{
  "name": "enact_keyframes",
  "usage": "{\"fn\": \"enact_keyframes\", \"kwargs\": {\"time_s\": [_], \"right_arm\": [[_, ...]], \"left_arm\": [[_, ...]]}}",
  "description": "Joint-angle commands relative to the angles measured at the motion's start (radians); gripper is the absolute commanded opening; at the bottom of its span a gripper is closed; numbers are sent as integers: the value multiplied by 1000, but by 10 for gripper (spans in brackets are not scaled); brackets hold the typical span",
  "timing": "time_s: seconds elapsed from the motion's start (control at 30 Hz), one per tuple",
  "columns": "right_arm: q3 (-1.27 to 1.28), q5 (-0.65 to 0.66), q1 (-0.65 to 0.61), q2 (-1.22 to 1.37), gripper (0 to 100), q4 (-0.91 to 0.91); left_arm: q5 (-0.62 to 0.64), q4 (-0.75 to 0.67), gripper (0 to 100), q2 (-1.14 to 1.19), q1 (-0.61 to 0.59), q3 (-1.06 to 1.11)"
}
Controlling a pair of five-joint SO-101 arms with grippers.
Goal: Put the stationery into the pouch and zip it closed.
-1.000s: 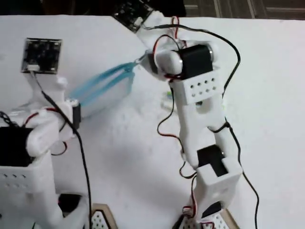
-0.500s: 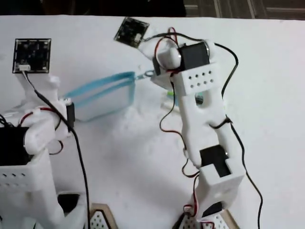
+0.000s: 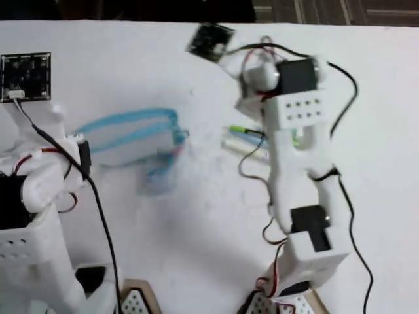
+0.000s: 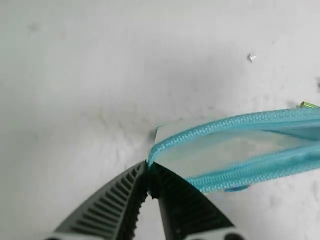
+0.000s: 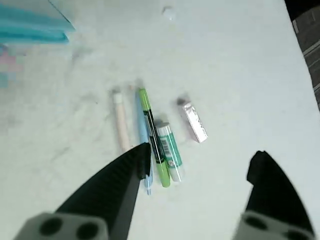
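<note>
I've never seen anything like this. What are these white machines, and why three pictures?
They are two small robot arms at a white table. One picture looks down from above; the other two come from a camera on each arm's wrist. The left gripper is pinched shut on the corner of a clear pouch with a blue zipper. The right gripper hangs open above the stationery lying on the table: pens, a green-and-white tube and a small white piece.
</note>
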Motion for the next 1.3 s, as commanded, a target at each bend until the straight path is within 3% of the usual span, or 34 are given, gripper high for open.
{"fn": "enact_keyframes", "kwargs": {"time_s": [0.0,0.17,0.43,0.83,0.97,1.03,1.2,1.27], "right_arm": [[87,129,88,-21,255,16],[238,241,153,116,278,-59],[230,298,85,377,294,-79],[-176,229,-19,822,313,-96],[-339,227,-16,909,309,-10],[-399,227,-12,951,258,10],[-479,227,-18,984,7,13],[-499,226,-19,975,44,15]], "left_arm": [[0,-21,23,7,-7,2],[0,-18,23,7,-7,2],[0,-18,22,8,-2,3],[0,-17,22,8,-1,3],[0,-17,22,8,-1,3],[0,-17,22,8,-1,3],[0,-12,22,74,-4,2],[0,5,22,130,-5,-5]]}}
